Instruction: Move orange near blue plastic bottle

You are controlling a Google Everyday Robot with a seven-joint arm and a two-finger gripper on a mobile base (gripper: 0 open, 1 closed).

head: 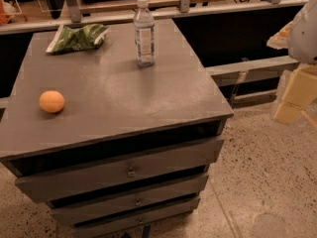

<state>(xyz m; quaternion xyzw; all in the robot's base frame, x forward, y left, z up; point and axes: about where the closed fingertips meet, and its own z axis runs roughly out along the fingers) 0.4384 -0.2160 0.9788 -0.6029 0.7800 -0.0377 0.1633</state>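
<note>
The orange [51, 101] lies on the grey cabinet top [124, 93] near its left front edge. The blue plastic bottle [144, 31] stands upright with a white cap near the back of the top, right of the middle. The two are far apart. My gripper [293, 103] hangs at the right edge of the camera view, off the cabinet's right side and above the floor, well away from both things and holding nothing that I can see.
A green snack bag [77, 37] lies at the back left of the top. The cabinet has several drawers [130, 171] in front. A rail and shelving [198, 6] run behind it. Speckled floor [267, 182] lies to the right.
</note>
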